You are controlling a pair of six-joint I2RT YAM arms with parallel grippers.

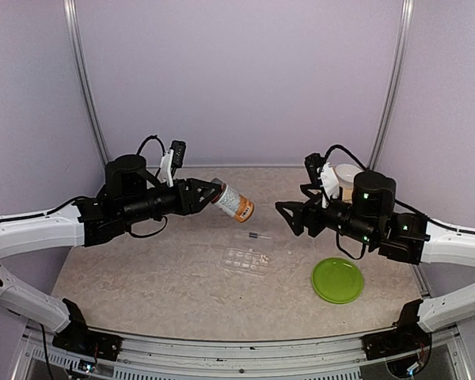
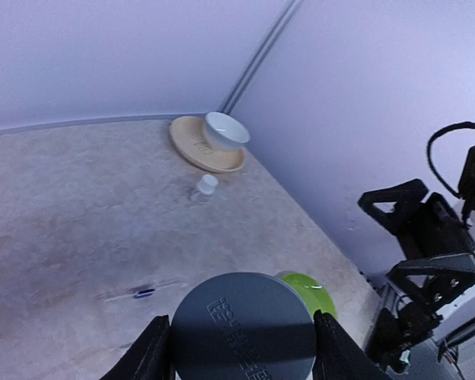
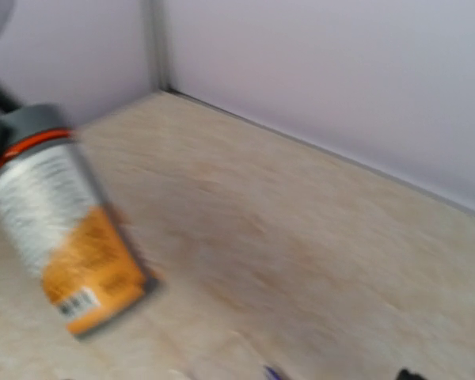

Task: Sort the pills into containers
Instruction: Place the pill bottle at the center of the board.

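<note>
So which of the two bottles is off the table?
The grey-capped, orange-labelled bottle, held tilted in the left gripper; the small white-capped bottle stands on the table by the tan plate.

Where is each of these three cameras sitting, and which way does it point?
Top external: above and behind the arms, looking down at the table; both arms show, left claw gripping the amber bottle.
Left wrist: on the left arm, facing the white bowl and right arm; its fingers flank the bottle's grey cap.
Right wrist: blurred, facing the far wall; no own part clearly shows.
Shared: the bottle appears in all three.
</note>
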